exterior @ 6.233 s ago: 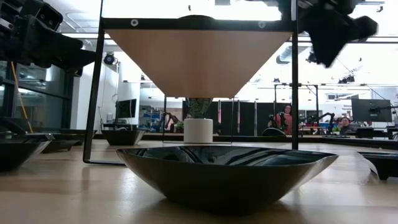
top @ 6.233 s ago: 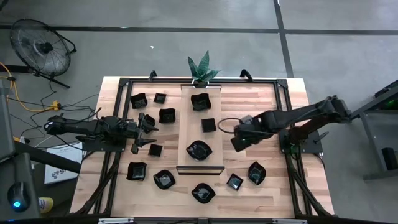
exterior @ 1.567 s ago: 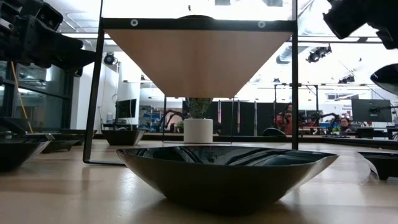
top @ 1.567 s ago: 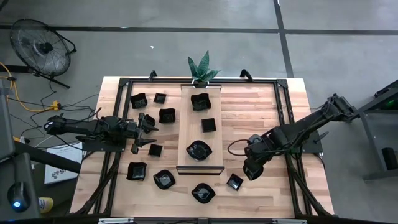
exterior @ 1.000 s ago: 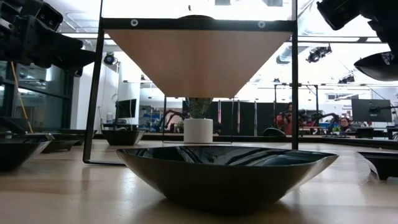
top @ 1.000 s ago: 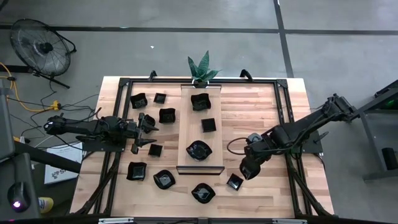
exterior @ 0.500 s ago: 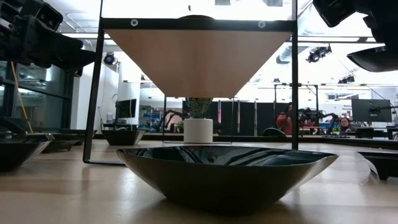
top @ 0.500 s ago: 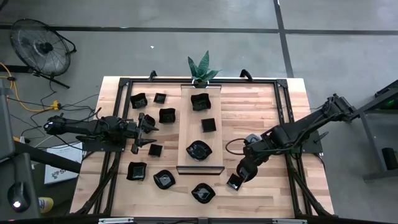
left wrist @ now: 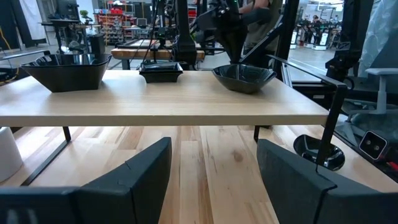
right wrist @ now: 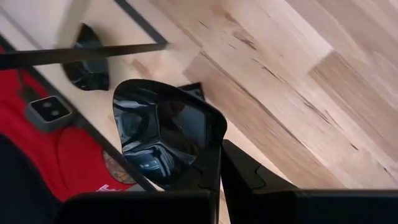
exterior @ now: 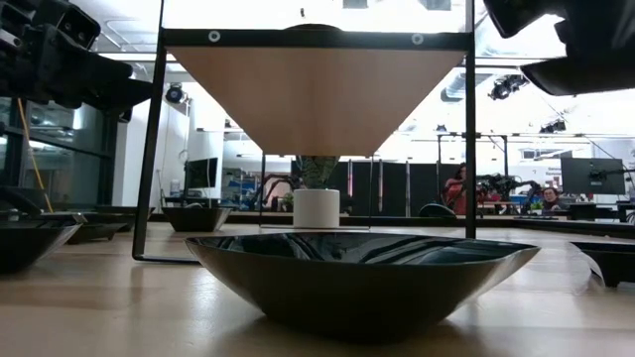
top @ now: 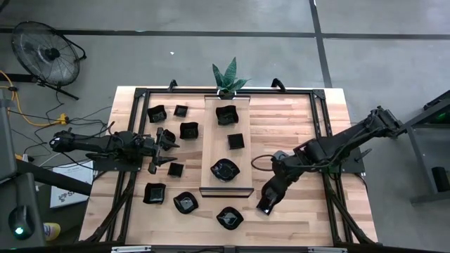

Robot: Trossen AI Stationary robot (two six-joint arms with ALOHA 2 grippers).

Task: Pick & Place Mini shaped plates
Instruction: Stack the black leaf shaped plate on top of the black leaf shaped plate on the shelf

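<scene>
Two dark fingers (left wrist: 134,177) of the left gripper (left wrist: 211,177) stand wide apart with nothing between them. Just past them is a long pale wooden board (left wrist: 161,102) raised on thin black legs above the table (left wrist: 217,158). Three black plates sit on the board: a deep square plate (left wrist: 65,67), a small square plate (left wrist: 161,71) farther off, and a round wavy plate (left wrist: 243,76). Another black plate (left wrist: 317,149) lies low on the table, beyond the board's end. Behind the plates stands a dark robot arm (left wrist: 230,25).

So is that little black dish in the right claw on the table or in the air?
In the air: the right gripper pinches the dish by its rim.
</scene>
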